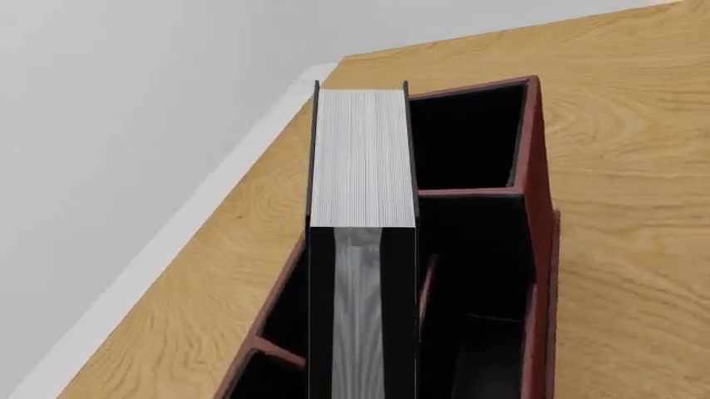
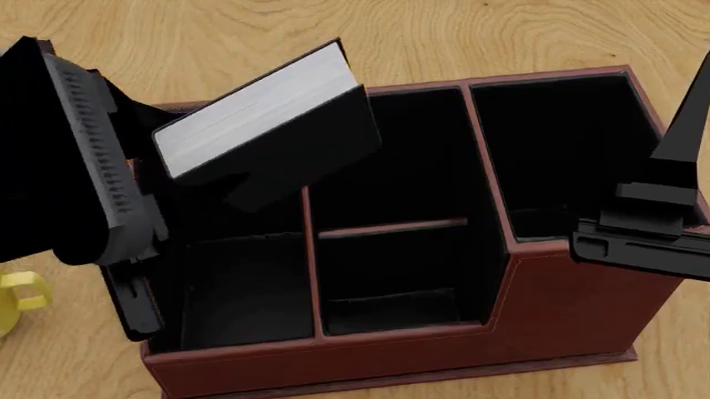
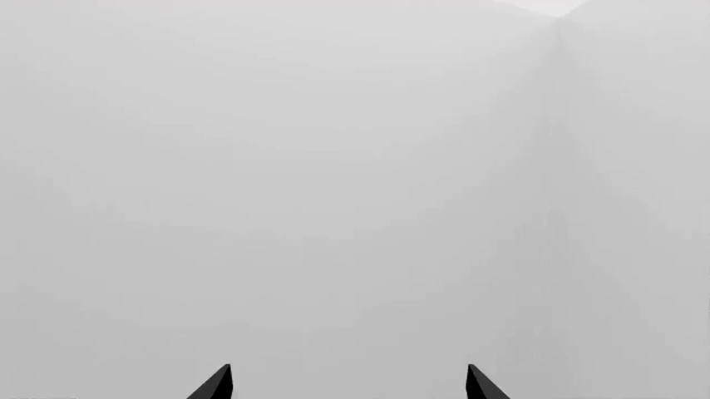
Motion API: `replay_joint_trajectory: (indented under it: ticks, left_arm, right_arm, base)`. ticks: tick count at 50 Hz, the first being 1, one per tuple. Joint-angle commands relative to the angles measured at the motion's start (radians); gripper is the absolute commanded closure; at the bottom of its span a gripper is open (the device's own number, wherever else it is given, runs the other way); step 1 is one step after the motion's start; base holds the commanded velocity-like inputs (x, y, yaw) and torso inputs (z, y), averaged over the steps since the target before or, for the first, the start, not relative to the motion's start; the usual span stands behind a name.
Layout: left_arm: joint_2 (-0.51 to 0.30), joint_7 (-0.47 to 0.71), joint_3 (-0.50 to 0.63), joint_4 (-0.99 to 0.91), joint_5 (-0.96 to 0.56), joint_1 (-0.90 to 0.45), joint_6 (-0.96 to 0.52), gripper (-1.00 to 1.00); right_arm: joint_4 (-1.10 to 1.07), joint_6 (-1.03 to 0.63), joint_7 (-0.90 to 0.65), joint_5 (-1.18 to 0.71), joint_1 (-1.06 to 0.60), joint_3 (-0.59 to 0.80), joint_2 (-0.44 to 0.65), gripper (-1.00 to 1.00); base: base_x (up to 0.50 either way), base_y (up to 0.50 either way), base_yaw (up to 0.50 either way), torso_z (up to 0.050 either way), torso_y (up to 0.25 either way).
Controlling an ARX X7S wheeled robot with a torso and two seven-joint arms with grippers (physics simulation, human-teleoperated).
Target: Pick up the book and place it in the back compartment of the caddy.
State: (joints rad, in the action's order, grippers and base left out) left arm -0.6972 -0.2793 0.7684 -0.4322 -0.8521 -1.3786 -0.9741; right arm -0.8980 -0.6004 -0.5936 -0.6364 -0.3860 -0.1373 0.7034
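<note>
While the left gripper (image 2: 166, 216) mostly hides its own fingers, it pinches the book (image 2: 261, 112) tilted above the caddy (image 2: 444, 357), page edges up, long axis slanting toward the back compartment (image 2: 388, 183). Right gripper (image 3: 348, 384) tips spread.

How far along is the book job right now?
Done: the book is off the table, gripped by the left pincer. In hand: it hangs tilted above the caddy, over the left rear corner. Left: shift it over the back compartment behind the crossbar, lower it in and let go. The right pincer is open, facing only blank wall.
</note>
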Motion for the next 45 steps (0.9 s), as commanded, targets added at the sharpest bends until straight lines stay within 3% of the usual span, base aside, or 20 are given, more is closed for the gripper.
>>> replay_joint_trajectory:
  ticks: [1, 21, 45]
  left_arm:
    - [0.047, -0.081, 0.021, 0.104, 0.074, -0.037, 0.087, 1.00]
    - [0.095, -0.247, 0.111, 0.204, 0.134, -0.060, 0.183, 1.00]
    - [0.175, -0.351, 0.175, 0.302, 0.174, -0.084, 0.250, 1.00]
  right_arm:
    - [0.003, 0.007, 0.000, 0.004, 0.011, -0.001, 0.002, -1.00]
    - [0.008, 0.017, -0.003, 0.009, 0.027, -0.005, 0.007, -1.00]
    - [0.031, 0.042, 0.002, 0.023, 0.043, 0.001, 0.005, -1.00]
  base:
    - [0.00, 0.00, 0.00, 0.000, 0.000]
    - [0.00, 0.00, 0.00, 0.001, 0.002]
    - [0.00, 0.00, 0.00, 0.000, 0.001]
